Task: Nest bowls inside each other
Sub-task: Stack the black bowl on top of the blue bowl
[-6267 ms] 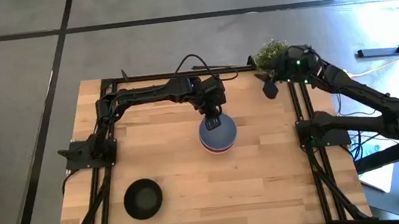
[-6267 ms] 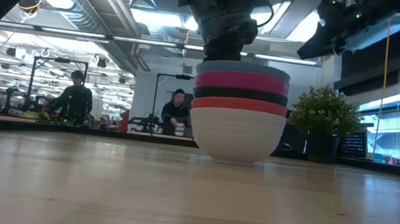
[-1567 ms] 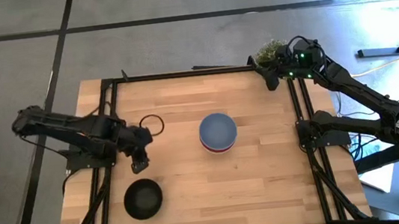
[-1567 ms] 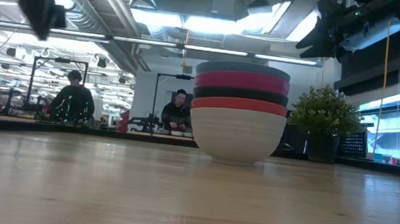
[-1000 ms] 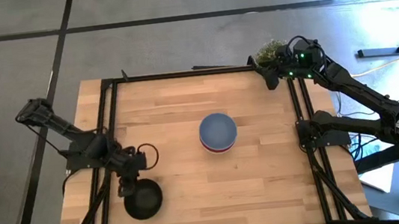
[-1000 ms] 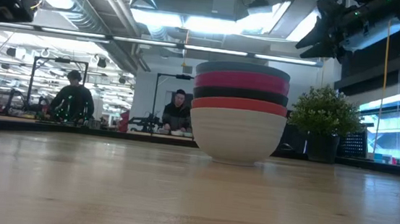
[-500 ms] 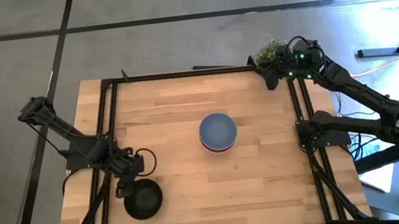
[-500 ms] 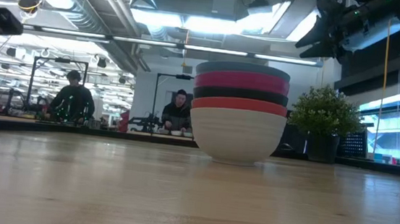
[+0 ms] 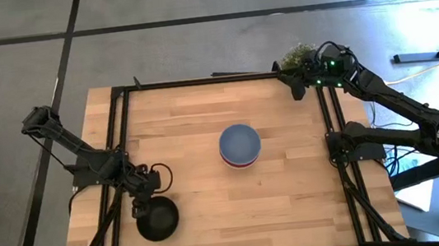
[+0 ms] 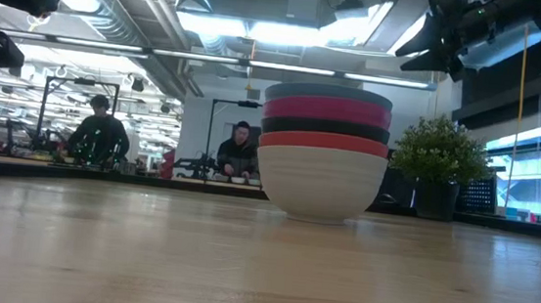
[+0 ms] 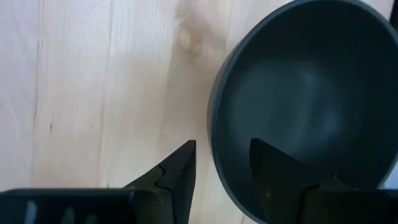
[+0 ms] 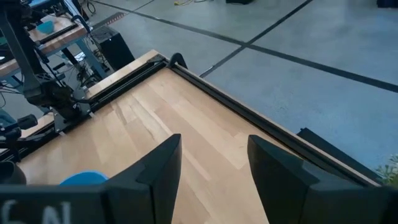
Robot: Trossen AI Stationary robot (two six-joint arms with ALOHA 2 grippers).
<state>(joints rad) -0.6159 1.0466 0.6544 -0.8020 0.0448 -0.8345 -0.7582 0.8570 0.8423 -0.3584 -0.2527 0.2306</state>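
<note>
High view shows the tabletop [image 9: 188, 135] carrying two groups: a nested stack of bowls [image 9: 239, 145] at the frame's centre, blue on top, and a lone black bowl [image 9: 158, 221] at the lower left. In the low view the stack [image 10: 323, 151] reads white at the base, then red, black, pink and blue.

Only the lone bowl is left to nest, so the next move turns on how it lies against the left gripper [image 9: 141, 205]. That gripper hangs just above the bowl's upper-left rim in the high view. In the left wrist view its jaws stand apart and straddle the bowl's [image 11: 298, 106] rim, one finger over bare wood, the other over the dark hollow. Whether they touch the rim I cannot tell.

The left arm is plainly the nearer one. The right gripper [image 9: 304, 83] waits at the upper right, near the potted plant [image 9: 296, 55], its jaws parted and holding nothing.
</note>
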